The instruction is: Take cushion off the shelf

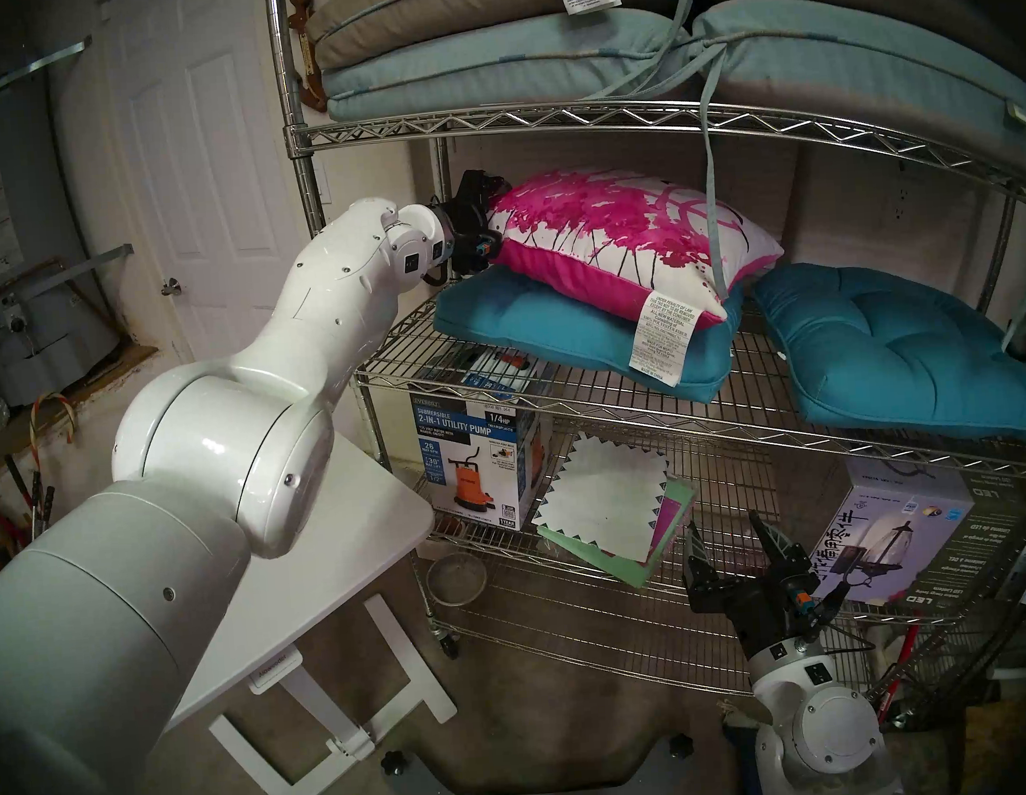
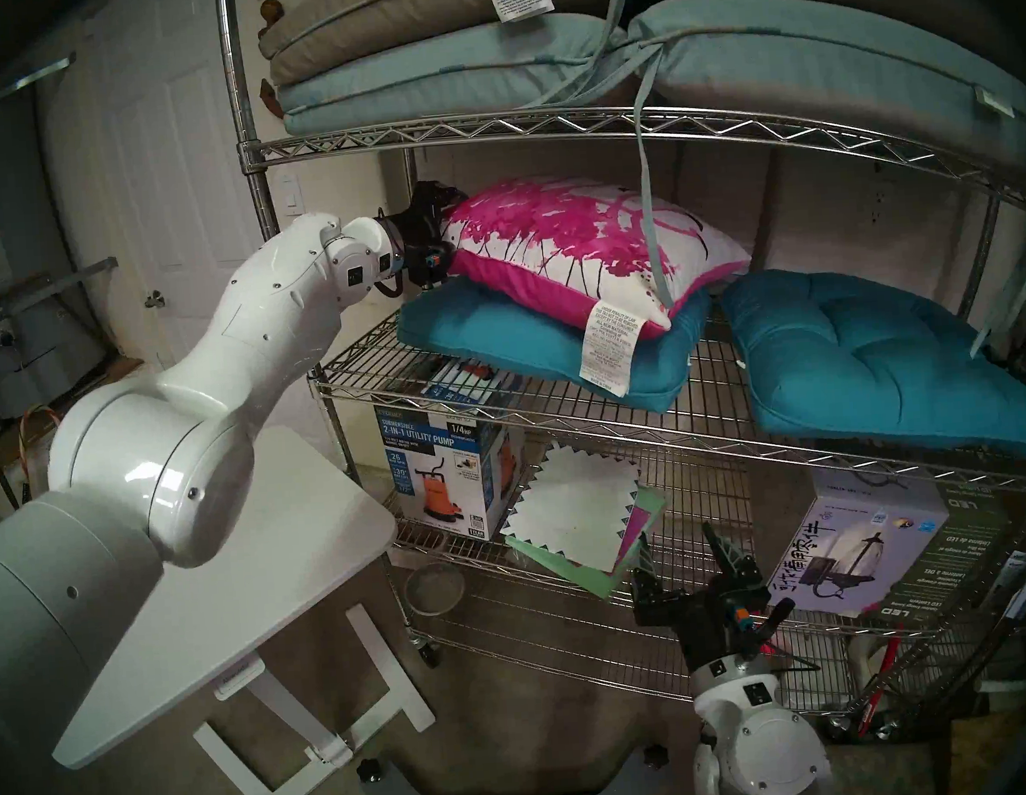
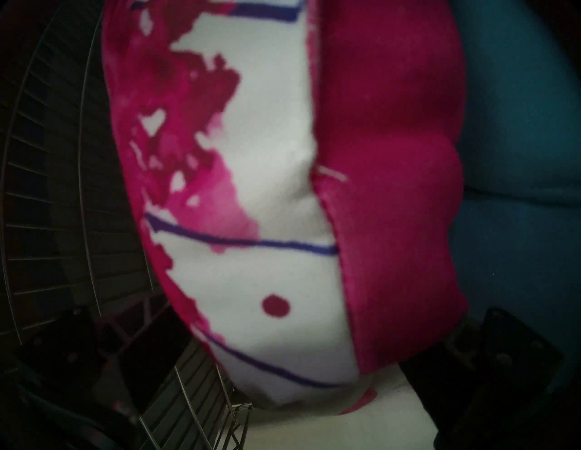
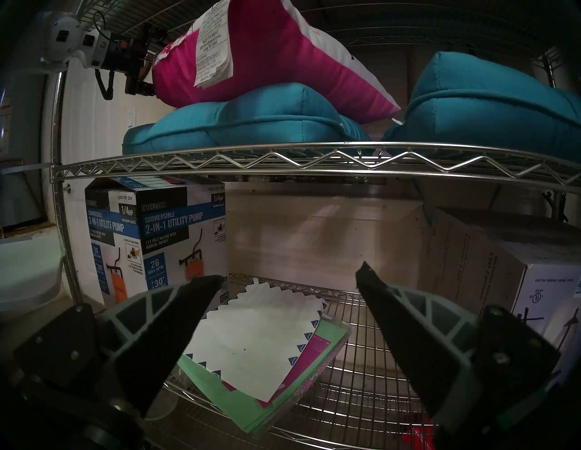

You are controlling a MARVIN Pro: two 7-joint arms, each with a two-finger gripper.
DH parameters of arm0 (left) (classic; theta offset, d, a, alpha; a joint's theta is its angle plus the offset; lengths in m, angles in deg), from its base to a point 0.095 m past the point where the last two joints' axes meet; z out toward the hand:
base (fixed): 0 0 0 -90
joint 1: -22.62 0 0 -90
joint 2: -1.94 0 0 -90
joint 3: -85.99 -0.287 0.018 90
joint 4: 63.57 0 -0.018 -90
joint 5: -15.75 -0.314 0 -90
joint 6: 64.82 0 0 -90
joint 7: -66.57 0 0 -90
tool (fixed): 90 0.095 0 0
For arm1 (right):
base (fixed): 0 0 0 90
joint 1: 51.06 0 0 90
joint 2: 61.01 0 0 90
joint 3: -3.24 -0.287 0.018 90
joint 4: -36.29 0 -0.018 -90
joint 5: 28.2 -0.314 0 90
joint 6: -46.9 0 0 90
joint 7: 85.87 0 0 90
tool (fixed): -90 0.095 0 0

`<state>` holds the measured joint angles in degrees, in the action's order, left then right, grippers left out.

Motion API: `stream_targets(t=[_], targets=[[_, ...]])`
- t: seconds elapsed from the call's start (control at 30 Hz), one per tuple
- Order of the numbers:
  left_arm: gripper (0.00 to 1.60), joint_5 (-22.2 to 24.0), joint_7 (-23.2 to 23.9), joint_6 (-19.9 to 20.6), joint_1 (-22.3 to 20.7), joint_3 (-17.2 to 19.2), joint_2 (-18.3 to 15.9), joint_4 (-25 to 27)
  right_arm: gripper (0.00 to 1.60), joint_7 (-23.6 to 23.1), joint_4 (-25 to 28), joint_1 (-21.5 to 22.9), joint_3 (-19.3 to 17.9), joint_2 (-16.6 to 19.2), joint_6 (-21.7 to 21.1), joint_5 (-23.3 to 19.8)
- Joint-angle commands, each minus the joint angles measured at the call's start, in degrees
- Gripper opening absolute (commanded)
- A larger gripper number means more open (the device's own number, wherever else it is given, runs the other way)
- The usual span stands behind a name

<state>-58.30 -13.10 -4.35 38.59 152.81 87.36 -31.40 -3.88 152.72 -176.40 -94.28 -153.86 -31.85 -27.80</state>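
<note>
Garage-type storage corner, white door at 9 o'clock, and the chrome wire shelf (image 1: 540, 120) fills the rest of the head view. The cushion (image 1: 608, 229) is on the middle tier, lying on a teal seat cushion (image 1: 554, 330). Its long axis runs from 10 o'clock down to 4 o'clock, left end propped higher. Plump and square, white face up with magenta splatter and thin dark lines, solid magenta underneath. A long white label (image 1: 664, 335) hangs off the corner at 5 o'clock.

The left arm (image 1: 333, 291) reaches in level from 8 o'clock. The left gripper (image 1: 481, 235) is spread wide around the cushion's left edge; can't tell if it's actually squeezing. The right gripper (image 1: 726, 530) sits low at 5 o'clock, fingers wide apart and empty.
</note>
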Motion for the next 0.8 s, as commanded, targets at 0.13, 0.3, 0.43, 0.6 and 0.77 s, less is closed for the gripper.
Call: stream_targets(t=[0.13, 0.3, 0.43, 0.6, 0.77], targets=[[1.60, 1.1, 2.6, 1.0, 2.1, 1.3, -0.1, 8.0, 1.60, 0.2, 1.5, 2.0, 0.1, 0.8, 0.8, 1.6], [1.60, 1.2, 4.6, 2.1, 3.9, 1.9, -0.4, 11.5, 1.60, 0.4, 1.2, 4.9, 0.6, 2.0, 0.8, 4.9], [1.60, 1.3, 6.5, 3.1, 5.4, 2.5, -0.7, 14.5, 1.60, 0.7, 0.1, 7.4, 1.2, 2.9, 0.5, 8.1], [1.60, 1.4, 8.7, 4.4, 7.2, 3.2, -1.0, 18.0, 1.60, 2.0, -1.2, 9.4, 2.7, 4.6, 2.2, 15.3], [1.60, 1.3, 10.4, 5.4, 8.4, 3.7, -1.0, 20.4, 1.60, 4.2, -3.0, 11.7, 4.0, 5.7, 4.6, 22.9]])
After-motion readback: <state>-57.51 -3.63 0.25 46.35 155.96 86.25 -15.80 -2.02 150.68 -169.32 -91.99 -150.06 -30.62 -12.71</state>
